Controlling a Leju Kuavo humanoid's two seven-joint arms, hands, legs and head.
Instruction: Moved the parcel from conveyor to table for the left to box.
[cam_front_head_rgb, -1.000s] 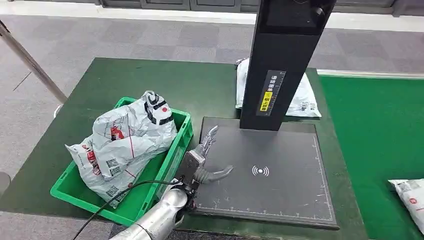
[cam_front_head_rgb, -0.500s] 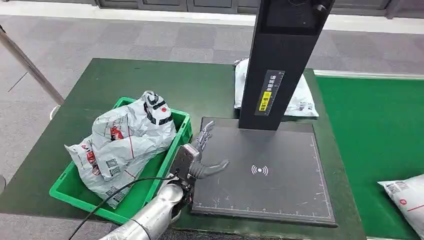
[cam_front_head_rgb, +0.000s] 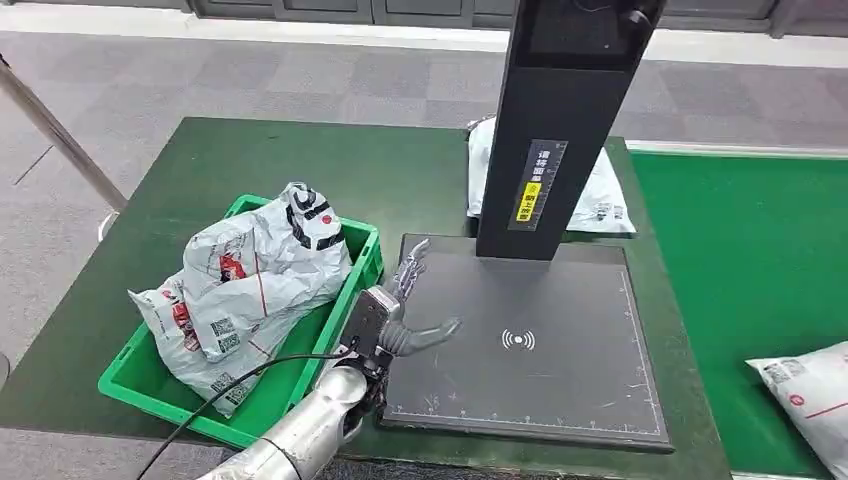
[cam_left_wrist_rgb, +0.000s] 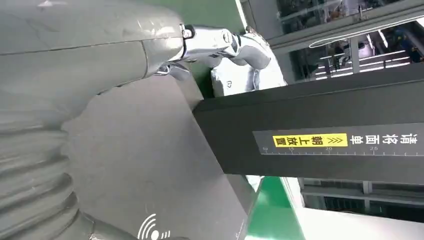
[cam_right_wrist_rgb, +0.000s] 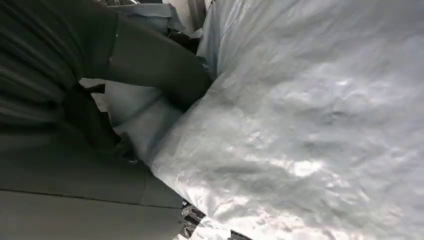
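A grey plastic parcel lies at the right edge of the green conveyor, partly cut off by the frame. In the right wrist view the same parcel is very close, and my right hand has its dark thumb pressed into the parcel's crumpled skin. My left hand hovers open at the left edge of the black scanner pad, its fingers spread and nothing in them. The left wrist view shows that hand over the pad, facing the black post.
A green crate on the dark table holds grey printed parcels, just left of my left hand. The tall black post rises from the pad's back edge. Another parcel lies behind it.
The parcel on the conveyor has shifted left and risen further into the frame. My left hand has drawn back slightly toward the pad's left edge, still open.
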